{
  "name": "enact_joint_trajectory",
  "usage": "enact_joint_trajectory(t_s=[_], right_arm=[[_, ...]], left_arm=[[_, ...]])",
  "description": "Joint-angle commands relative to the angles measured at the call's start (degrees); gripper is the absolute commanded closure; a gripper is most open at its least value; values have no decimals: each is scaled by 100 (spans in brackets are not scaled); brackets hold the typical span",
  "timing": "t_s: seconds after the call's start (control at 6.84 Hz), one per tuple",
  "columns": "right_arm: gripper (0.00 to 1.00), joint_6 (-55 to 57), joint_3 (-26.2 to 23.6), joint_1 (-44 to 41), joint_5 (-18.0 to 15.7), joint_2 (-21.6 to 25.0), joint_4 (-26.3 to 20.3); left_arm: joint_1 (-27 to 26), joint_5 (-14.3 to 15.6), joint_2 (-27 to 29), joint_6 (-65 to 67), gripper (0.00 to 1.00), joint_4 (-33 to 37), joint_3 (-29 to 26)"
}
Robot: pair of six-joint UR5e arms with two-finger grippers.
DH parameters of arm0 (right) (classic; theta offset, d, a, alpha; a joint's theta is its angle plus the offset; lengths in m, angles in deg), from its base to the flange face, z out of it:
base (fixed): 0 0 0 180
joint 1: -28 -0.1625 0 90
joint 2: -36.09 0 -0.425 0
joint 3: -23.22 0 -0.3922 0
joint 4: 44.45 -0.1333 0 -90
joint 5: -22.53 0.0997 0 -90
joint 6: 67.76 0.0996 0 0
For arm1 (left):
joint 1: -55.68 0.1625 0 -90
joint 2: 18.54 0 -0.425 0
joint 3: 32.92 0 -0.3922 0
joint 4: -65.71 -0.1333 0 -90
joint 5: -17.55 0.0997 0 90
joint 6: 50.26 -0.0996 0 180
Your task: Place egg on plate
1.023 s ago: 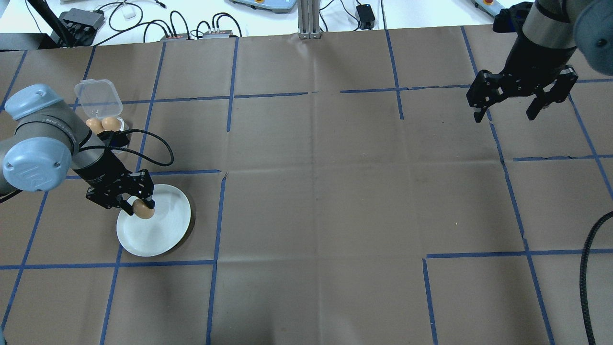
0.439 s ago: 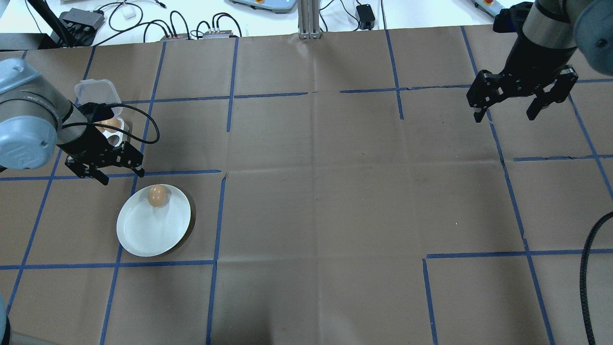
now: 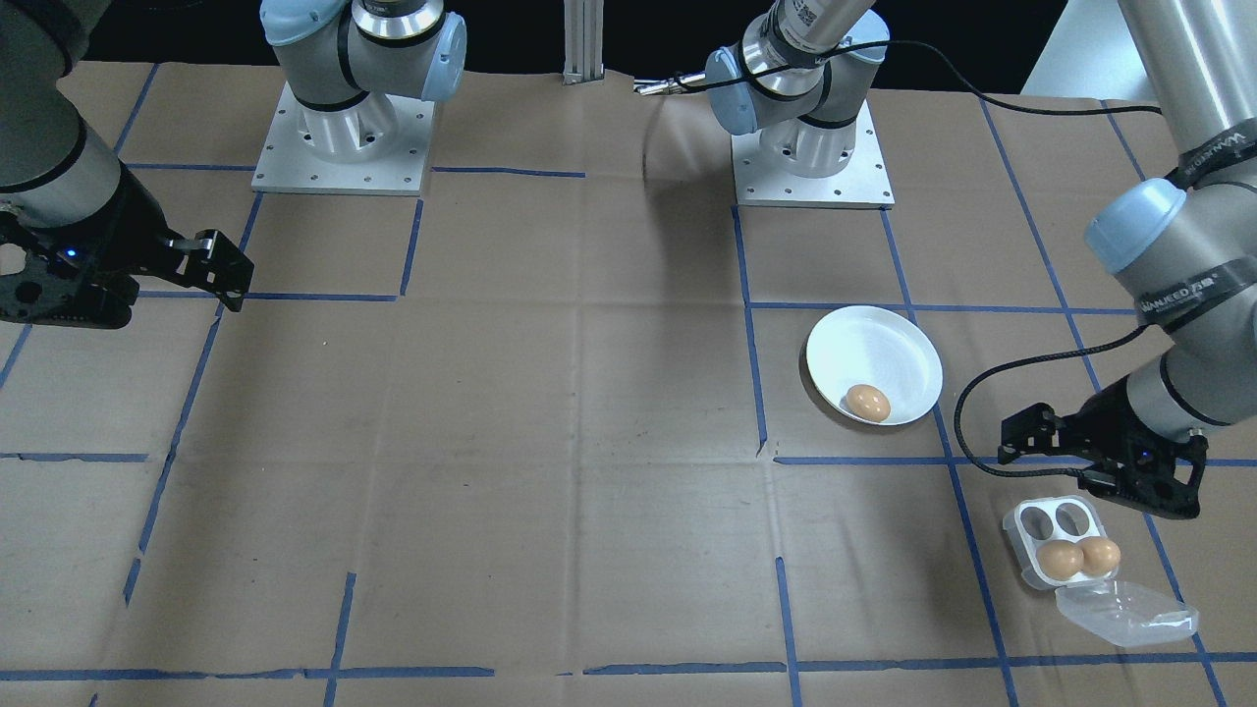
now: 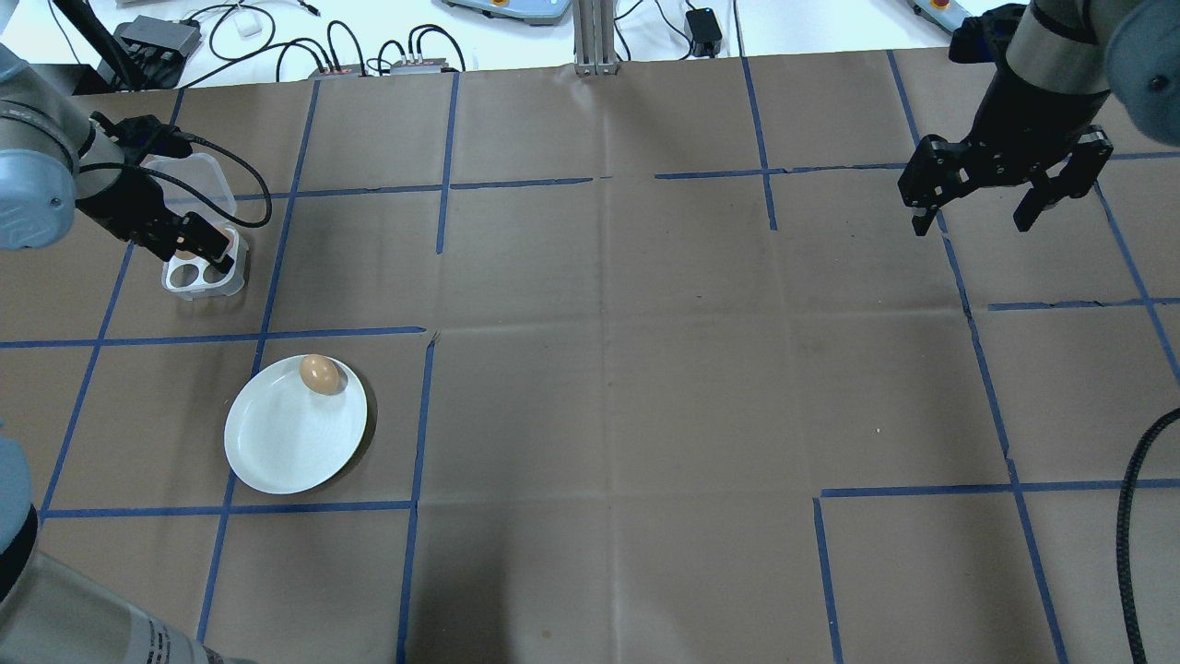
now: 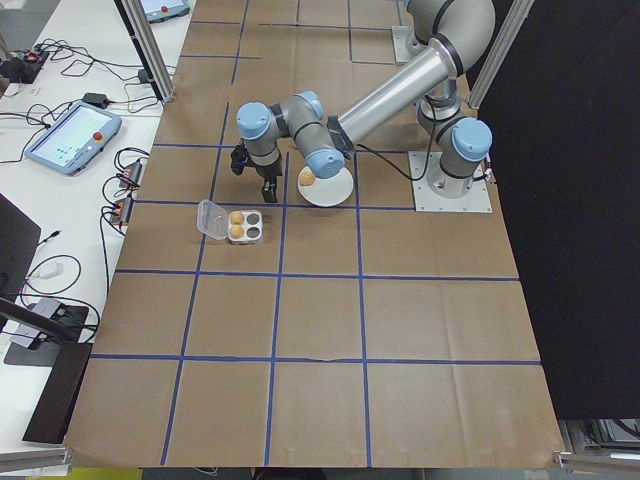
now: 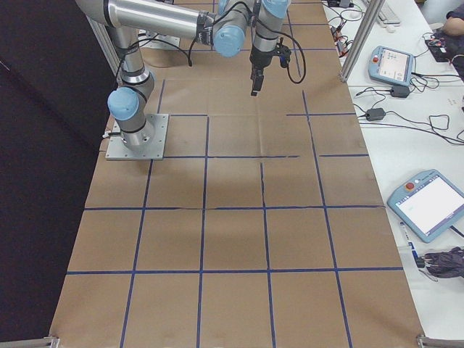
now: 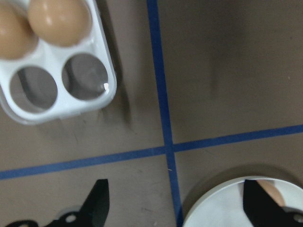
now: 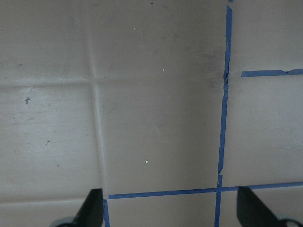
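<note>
On the plate [image 4: 277, 452], near its rim, lies the egg [image 4: 319, 374].
Left gripper [image 3: 1100, 454] hangs above the egg tray [image 3: 1059, 542], jaws spread, empty; right gripper [image 4: 1005, 195] likewise spread. Resting loose near the edge, the egg could roll off.

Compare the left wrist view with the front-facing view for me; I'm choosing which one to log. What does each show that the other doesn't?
Only the left wrist view looks straight down into the two empty cups of the egg tray. Only the front-facing view shows the whole plate, the tray's open clear lid and the right gripper. Both show the two eggs in the tray and the egg on the plate.
</note>
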State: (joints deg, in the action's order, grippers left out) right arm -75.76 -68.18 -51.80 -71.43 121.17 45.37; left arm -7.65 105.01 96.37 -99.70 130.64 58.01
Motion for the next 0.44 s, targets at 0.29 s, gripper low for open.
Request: enact_joint_trajectory(t_s=[0.29], right_arm=[[0, 0, 0, 0, 0, 0, 0]], left_arm=[[330, -36, 769, -3048, 1, -367, -663]])
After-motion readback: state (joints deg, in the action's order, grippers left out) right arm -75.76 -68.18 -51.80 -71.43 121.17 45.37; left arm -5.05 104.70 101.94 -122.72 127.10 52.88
